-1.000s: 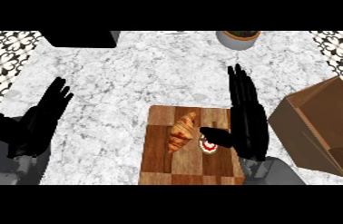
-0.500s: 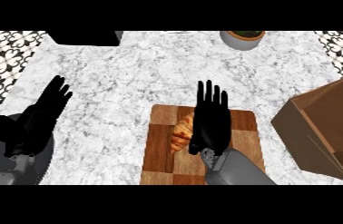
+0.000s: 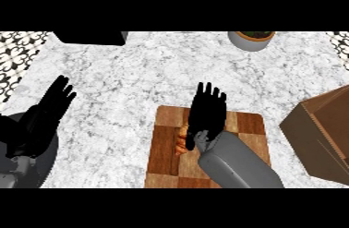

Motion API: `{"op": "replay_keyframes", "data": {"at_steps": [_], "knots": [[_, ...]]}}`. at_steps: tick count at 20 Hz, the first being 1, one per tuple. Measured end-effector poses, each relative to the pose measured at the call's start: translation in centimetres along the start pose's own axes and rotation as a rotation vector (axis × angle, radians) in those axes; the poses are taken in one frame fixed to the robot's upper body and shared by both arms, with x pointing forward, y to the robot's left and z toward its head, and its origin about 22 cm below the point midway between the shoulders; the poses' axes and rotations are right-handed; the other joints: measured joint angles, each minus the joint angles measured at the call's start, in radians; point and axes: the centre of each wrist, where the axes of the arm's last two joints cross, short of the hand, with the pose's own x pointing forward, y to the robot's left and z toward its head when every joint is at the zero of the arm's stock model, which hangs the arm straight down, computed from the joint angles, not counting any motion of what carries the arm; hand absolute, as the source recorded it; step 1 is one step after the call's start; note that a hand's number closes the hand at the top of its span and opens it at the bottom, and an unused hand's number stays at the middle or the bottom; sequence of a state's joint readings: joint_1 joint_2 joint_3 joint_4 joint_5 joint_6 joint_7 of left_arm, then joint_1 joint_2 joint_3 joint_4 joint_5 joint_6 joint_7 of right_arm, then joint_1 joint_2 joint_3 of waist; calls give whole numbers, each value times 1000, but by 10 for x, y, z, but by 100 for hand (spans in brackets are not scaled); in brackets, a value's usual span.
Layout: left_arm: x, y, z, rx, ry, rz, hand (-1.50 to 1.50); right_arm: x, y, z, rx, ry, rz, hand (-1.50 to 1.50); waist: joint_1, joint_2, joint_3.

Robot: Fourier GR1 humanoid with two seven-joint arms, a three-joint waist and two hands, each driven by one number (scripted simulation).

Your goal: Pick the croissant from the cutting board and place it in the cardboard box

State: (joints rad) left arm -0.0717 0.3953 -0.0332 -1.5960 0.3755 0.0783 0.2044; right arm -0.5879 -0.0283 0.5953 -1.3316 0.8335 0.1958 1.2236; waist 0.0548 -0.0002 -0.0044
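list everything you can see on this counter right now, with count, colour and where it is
croissant: one, golden brown, on the cutting board, mostly hidden under the right hand
cutting board: one, brown checkered wood, lower middle of the counter
cardboard box: one, brown, open, at the right edge
pot: one, grey with dark contents, top right
black object: one, top left, cut off by the edge
counter: one, white and grey marble
left hand: one, black, open, resting at the left
right hand: one, black, fingers straight, over the croissant
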Motion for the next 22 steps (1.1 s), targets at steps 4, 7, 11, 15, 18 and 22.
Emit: {"op": "replay_keyframes", "data": {"at_steps": [4,7,11,15,18,22], "knots": [[-2,4,1,5,4,3,0,5,-5,-12,53,31,2,-150,-3,-2,0],[-4,5,3,10,7,1,0,8,-4,-19,93,51,11,-150,-5,-3,0],[-5,3,3,9,4,7,0,13,-2,-26,129,65,31,-150,-7,-4,1],[-2,7,1,21,6,8,0,19,-5,-30,145,63,39,-150,-17,-6,1],[2,7,0,20,8,8,0,24,-3,-30,146,60,53,-150,-17,-6,1],[2,9,3,19,1,6,0,31,-1,-28,144,42,75,-150,-14,-6,2]]}}
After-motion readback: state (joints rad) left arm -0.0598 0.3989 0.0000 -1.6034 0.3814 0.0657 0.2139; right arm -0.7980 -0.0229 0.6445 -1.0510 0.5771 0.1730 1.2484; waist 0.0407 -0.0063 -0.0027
